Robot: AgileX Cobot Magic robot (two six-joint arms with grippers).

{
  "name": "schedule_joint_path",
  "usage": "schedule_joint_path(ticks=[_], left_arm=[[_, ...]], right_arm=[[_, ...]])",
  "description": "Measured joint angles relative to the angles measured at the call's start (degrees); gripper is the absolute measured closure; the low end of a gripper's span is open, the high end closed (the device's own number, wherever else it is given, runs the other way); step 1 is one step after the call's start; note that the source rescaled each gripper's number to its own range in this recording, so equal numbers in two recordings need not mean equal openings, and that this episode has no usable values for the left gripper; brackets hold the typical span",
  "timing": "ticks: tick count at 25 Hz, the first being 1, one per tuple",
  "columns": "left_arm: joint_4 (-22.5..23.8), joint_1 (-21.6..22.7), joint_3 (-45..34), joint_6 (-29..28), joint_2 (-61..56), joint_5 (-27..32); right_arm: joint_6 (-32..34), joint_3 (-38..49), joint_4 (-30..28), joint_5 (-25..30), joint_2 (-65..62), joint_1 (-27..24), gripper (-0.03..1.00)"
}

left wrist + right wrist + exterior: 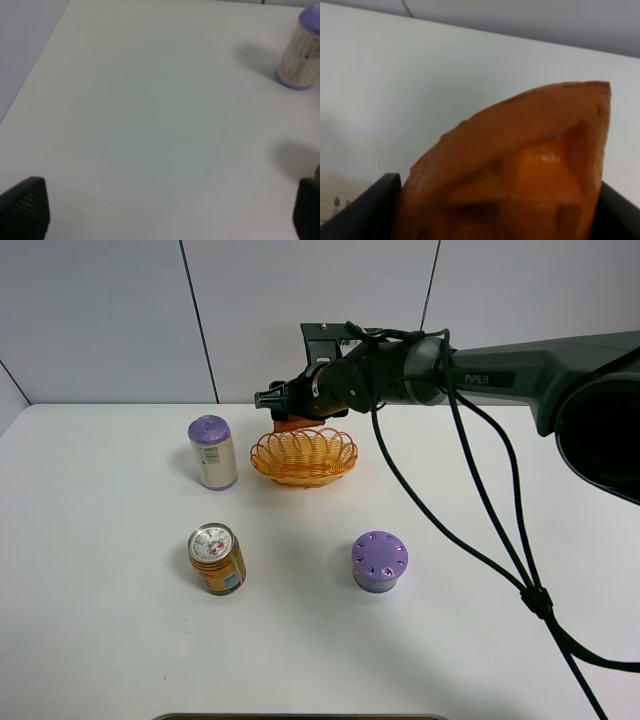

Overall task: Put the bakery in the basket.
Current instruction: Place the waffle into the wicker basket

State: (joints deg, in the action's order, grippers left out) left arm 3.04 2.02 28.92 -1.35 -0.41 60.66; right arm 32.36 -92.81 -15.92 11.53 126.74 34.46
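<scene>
The bakery, an orange-brown waffle slice [520, 165], fills the right wrist view, clamped between the two dark fingers of my right gripper [495, 220]. In the exterior high view my right gripper [283, 405] has reached across the middle. It holds the waffle slice [296, 422] in the air just above the far rim of the orange-yellow wicker basket [304, 468]. Nothing shows inside the basket. My left gripper [165, 210] is open and empty over bare table. Its arm is out of the exterior high view.
A white can with a purple lid [212, 451] stands left of the basket and shows in the left wrist view [300, 55]. An orange can [216, 559] and a purple-lidded jar [379, 561] stand nearer the front. Black cables [470, 510] hang from the right arm.
</scene>
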Motion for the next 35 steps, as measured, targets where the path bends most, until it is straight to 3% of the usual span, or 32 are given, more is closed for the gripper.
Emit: schedule_joint_path(ticks=[20,31,33,35], left_arm=[[0.0,0.0,0.0,0.0,0.0,0.0],[0.0,0.0,0.0,0.0,0.0,0.0],[0.0,0.0,0.0,0.0,0.0,0.0],[0.0,0.0,0.0,0.0,0.0,0.0]], right_arm=[[0.0,0.0,0.0,-1.24,6.69,0.0,0.97],[0.05,0.0,0.0,1.93,6.82,0.0,0.97],[0.05,0.0,0.0,2.0,6.82,0.0,0.86],[0.05,0.0,0.0,2.0,6.82,0.0,0.61]])
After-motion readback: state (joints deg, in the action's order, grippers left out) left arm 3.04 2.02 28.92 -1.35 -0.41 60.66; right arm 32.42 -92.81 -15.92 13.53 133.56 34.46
